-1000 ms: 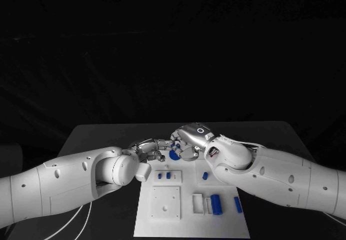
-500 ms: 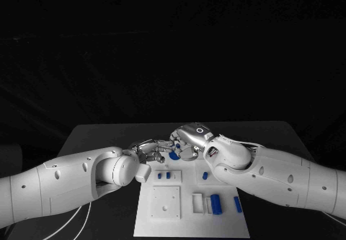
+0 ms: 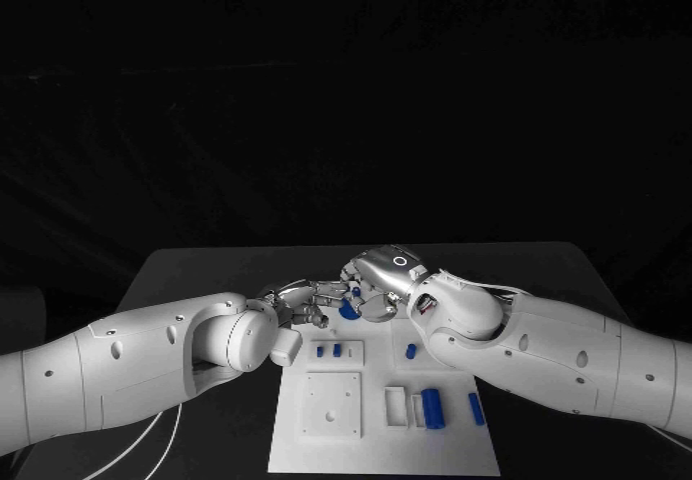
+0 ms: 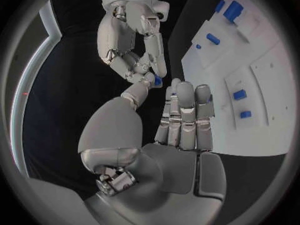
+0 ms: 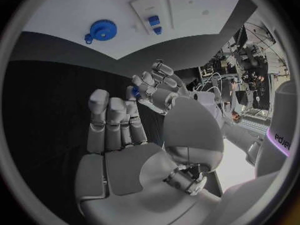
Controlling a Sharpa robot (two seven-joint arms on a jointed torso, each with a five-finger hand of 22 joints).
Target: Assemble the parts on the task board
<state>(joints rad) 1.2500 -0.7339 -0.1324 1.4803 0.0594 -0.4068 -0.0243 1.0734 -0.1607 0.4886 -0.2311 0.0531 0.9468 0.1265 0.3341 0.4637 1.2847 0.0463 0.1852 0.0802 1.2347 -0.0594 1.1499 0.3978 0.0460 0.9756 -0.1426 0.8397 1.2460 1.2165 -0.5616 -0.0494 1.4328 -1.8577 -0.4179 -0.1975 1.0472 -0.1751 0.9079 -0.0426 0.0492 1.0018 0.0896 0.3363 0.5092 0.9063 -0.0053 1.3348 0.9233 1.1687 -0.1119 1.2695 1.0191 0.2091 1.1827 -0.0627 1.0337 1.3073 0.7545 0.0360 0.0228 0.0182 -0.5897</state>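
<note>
Above the far edge of the white task board (image 3: pixel 378 445) my two hands meet fingertip to fingertip. A small blue part (image 3: pixel 355 291) sits between them. In the left wrist view the right hand (image 4: pixel 132 45) pinches this small blue part (image 4: pixel 157 80), and my left hand's (image 4: pixel 178 130) thumb tip touches it. In the right wrist view the small blue part (image 5: pixel 134 91) lies between my right hand (image 5: pixel 115 135) and the curled fingers of the left hand (image 5: pixel 156 80). A blue gear (image 3: pixel 348 311) lies on the board beneath the hands.
On the board stand two short blue pegs (image 3: pixel 329 351), one small blue piece (image 3: pixel 411 351), a thick blue cylinder (image 3: pixel 431 408) and a thin blue bar (image 3: pixel 476 408). A raised white square plate (image 3: pixel 333 403) occupies its left half. Black table (image 3: pixel 202 280) surrounds the board.
The left hand's fingers have closed in slightly on the small blue part at the right hand's fingertips. The parts on the board have not moved.
</note>
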